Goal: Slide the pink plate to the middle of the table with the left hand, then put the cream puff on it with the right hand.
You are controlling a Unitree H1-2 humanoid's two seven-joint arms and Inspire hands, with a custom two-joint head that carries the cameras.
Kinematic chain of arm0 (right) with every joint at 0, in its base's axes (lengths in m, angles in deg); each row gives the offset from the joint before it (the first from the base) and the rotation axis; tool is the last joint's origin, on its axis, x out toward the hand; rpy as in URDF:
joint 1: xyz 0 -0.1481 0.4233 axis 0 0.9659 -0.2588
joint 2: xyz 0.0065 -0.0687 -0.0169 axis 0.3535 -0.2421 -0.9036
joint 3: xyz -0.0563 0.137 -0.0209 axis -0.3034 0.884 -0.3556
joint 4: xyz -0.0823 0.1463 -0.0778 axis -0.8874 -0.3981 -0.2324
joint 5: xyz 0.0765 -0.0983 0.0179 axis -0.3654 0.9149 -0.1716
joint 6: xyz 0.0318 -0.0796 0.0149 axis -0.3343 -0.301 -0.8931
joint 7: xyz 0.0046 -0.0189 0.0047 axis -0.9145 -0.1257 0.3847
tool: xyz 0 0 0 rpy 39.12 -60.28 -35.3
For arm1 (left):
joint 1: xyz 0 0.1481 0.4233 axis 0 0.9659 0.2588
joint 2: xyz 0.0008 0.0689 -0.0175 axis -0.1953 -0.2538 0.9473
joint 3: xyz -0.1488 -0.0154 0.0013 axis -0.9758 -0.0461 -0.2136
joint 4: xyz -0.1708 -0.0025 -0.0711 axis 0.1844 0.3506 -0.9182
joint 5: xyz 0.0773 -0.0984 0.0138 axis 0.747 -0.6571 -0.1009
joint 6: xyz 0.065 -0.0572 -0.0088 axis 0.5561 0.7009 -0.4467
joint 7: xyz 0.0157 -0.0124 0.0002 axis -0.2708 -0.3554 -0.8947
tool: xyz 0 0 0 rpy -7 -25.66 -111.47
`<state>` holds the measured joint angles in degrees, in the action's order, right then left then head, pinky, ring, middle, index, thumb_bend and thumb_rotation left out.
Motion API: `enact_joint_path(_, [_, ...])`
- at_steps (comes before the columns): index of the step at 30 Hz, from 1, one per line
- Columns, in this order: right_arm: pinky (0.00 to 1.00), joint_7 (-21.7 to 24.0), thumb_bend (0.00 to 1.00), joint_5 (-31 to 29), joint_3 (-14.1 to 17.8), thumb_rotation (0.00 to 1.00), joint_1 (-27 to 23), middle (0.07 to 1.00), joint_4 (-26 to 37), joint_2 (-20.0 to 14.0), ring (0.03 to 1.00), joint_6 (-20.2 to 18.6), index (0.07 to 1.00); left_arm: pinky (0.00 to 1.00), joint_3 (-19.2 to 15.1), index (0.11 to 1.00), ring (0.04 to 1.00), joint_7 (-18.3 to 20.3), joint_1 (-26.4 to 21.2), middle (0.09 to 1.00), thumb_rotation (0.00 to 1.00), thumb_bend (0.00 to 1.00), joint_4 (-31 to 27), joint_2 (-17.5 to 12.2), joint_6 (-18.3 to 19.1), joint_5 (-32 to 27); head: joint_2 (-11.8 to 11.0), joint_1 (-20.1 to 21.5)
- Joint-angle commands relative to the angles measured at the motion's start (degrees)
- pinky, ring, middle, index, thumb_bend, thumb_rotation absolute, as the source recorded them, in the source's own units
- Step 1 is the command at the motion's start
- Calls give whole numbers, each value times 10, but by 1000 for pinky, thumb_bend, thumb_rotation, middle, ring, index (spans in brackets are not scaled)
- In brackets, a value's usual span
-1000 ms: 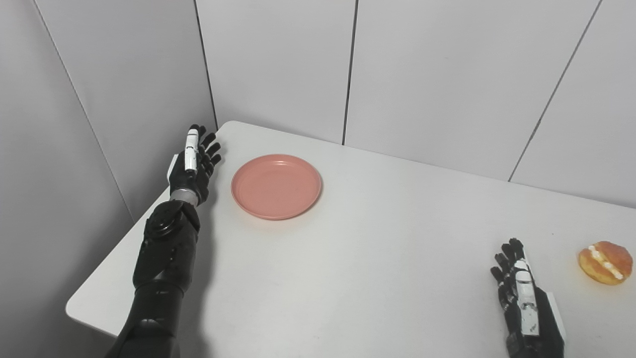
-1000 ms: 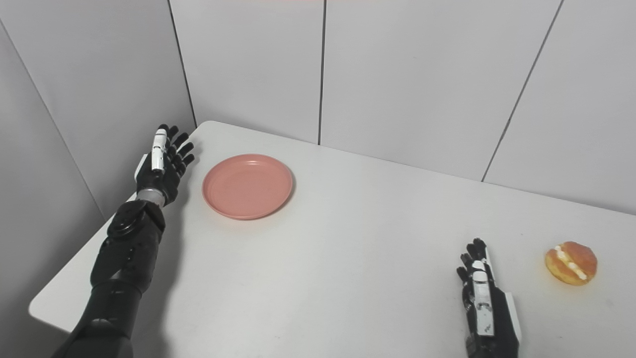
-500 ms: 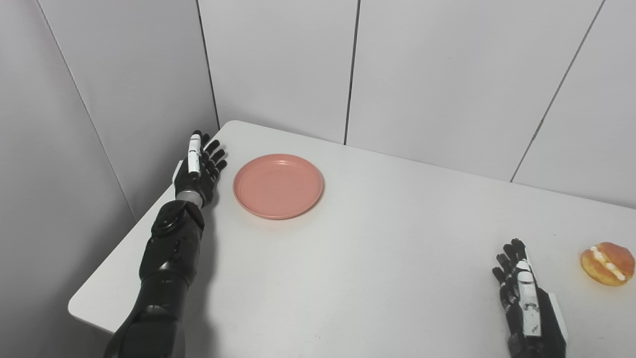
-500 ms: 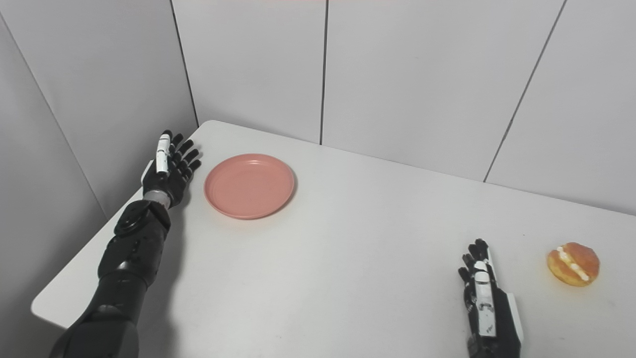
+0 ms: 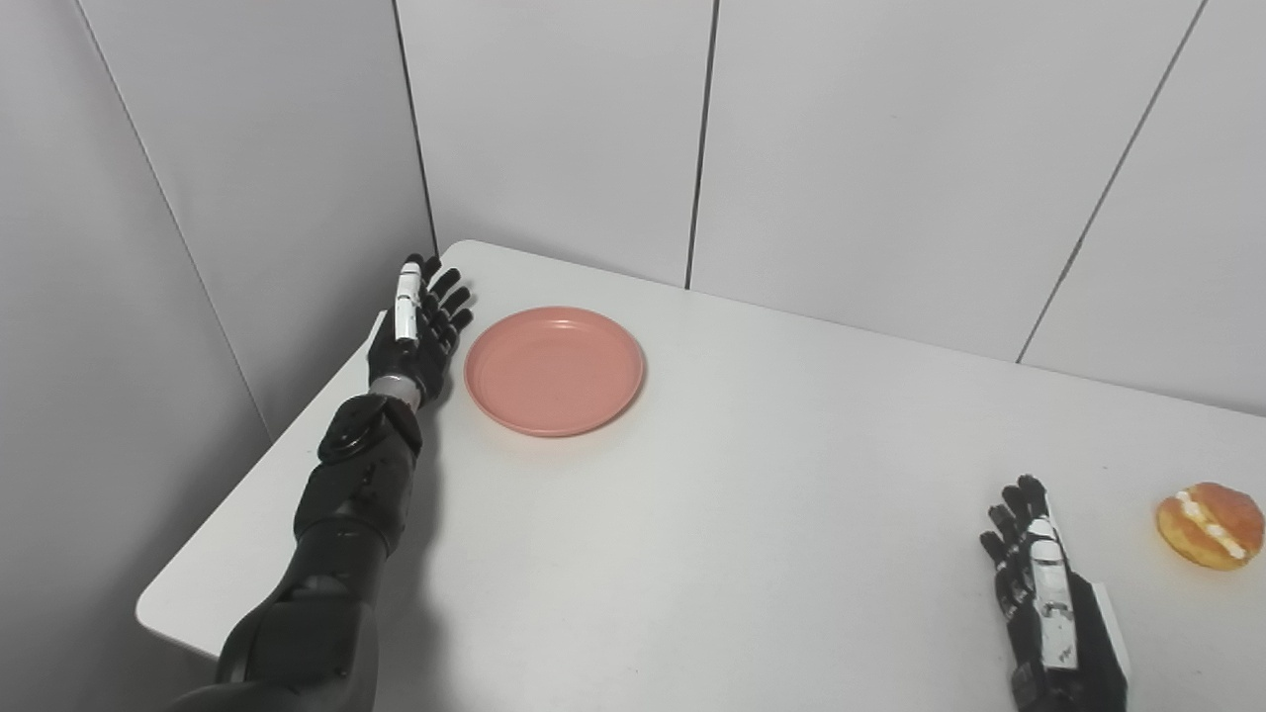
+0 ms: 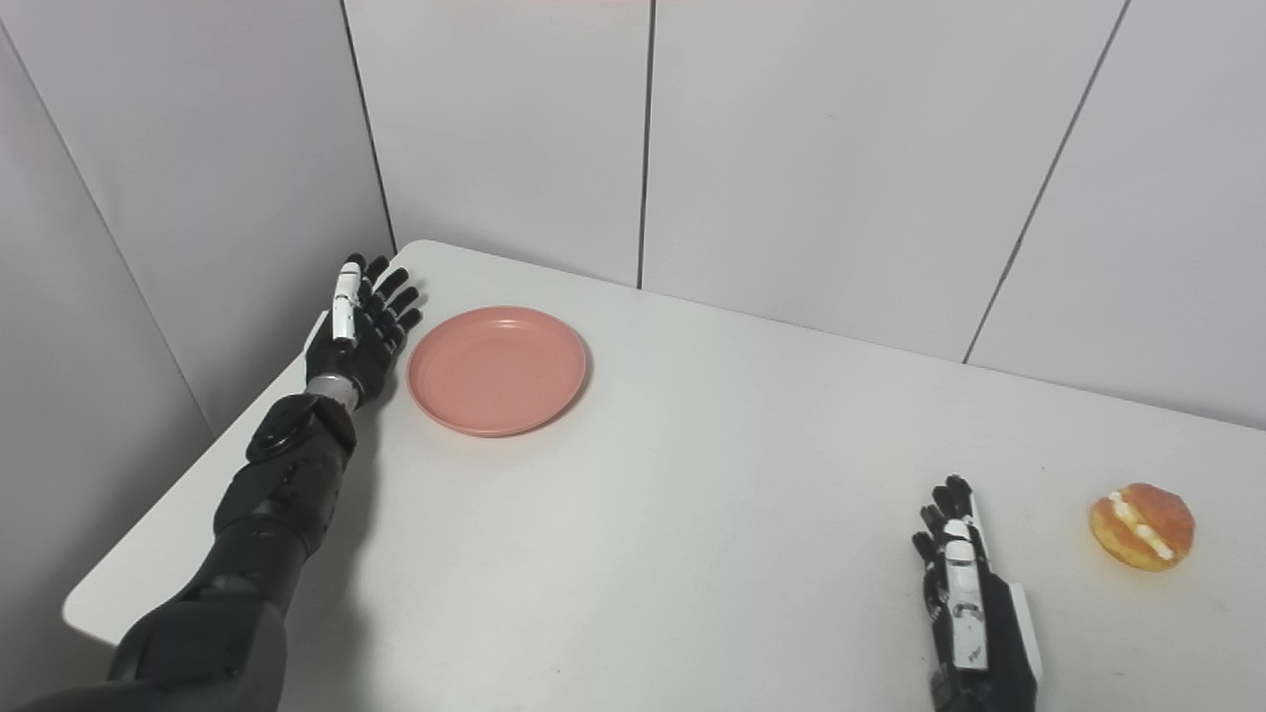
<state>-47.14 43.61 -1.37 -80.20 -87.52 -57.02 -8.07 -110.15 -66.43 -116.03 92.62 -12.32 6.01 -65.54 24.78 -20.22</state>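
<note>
- Since the pink plate (image 5: 554,370) looks light, stiff and slick, sitting far-left on the table (image 5: 752,514), push its left rim.
- Left hand (image 5: 420,331) is spread, empty, just beside it.
- Right hand (image 5: 1048,603) lies flat and empty near the squishy cream puff (image 5: 1210,524); pinch that one gently.

arms: matte black, jointed shells | left robot hand (image 5: 413,331): black (white strip on one finger)

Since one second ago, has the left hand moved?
Yes. The left hand has moved to the right, toward the pink plate, which stayed in place on the table. The hand is now close beside the plate's left rim.
</note>
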Motion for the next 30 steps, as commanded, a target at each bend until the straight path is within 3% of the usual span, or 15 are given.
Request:
enact_joint_path(1, [1000, 0, 125, 2, 1, 1000, 37, 1000, -32, -2, 1000, 2, 1000, 879, 5, 880, 881, 7, -9, 889, 1000, 402, 16, 2, 9, -6, 0, 0])
enact_joint_path(9, [1000, -2, 134, 2, 2, 1000, 36, 1000, -30, 1, 1000, 1, 1000, 884, 25, 883, 876, 14, 15, 888, 1000, 399, -45, 28, 48, -12, 3, 7])
enact_joint_path(15, [1000, 2, 141, 1, 1, 1000, 36, 1000, -35, 1, 1000, 8, 1000, 807, 54, 821, 821, 20, 29, 835, 1000, 366, -72, 35, 70, -2, 7, 9])
enact_joint_path(30, [1000, -2, 159, 6, 0, 1000, 35, 1000, -37, 5, 1000, 11, 1000, 812, 95, 827, 819, 44, 47, 838, 1000, 358, -100, 62, 79, -5, 14, 22])
